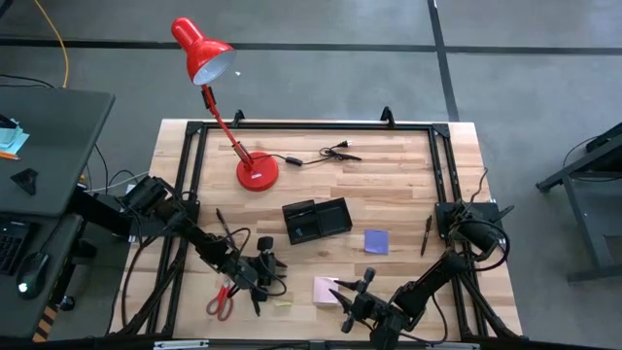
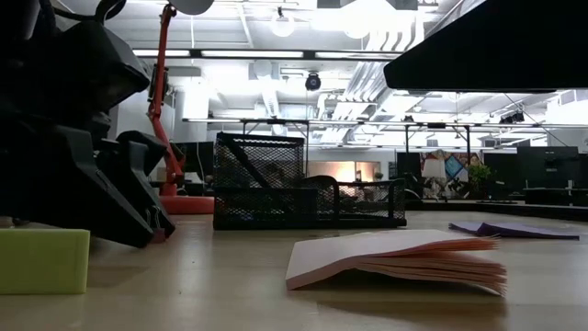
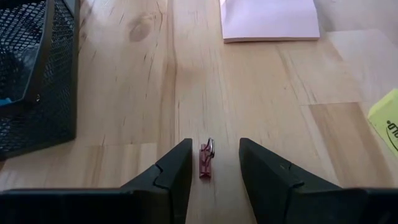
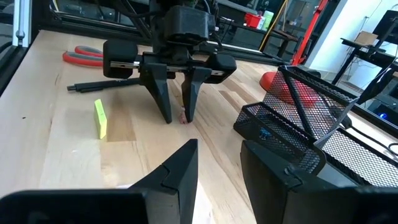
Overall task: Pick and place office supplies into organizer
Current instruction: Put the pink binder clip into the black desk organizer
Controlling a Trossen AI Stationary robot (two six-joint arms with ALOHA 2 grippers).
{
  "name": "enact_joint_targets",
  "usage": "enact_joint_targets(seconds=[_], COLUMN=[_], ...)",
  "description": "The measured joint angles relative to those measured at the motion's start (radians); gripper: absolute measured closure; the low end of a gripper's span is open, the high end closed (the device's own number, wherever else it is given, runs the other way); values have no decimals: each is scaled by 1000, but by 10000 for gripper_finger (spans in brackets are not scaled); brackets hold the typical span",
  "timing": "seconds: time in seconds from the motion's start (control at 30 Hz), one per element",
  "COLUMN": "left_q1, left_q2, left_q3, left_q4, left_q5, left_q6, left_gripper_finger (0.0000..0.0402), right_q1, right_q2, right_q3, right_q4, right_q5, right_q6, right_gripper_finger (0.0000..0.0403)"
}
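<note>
Fingers of the left gripper (image 3: 211,171) are seen spread apart at the bottom centre of the left wrist frame, straddling a small dark-red clip-like object (image 3: 205,160) lying on the pale wooden table (image 3: 261,93); it may be a binder clip, though that is hard to tell. Its long axis runs up the frame, in line with the gap. The black wire-mesh organizer (image 3: 31,74) is at upper left. The right gripper (image 4: 217,171), jaws parted and empty, is held further off.
</note>
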Motion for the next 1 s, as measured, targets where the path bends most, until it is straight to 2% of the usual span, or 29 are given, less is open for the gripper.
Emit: enact_joint_targets(seconds=[0.43,0.73,0.9,1.0], left_q1=[0,1,1,1], left_q2=[0,0,0,0], left_q3=[0,-1,0,5], left_q4=[-1,49,105,108], left_q5=[1,-20,-86,-129], left_q6=[8,7,8,8], left_gripper_finger=[392,377,396,387], right_q1=[0,-2,-9,-12], right_q2=[0,0,0,0], right_q3=[0,0,0,0], right_q4=[0,0,0,0], right_q5=[0,0,-5,-20], right_q6=[0,0,5,8], right_gripper_finger=[289,289,289,289])
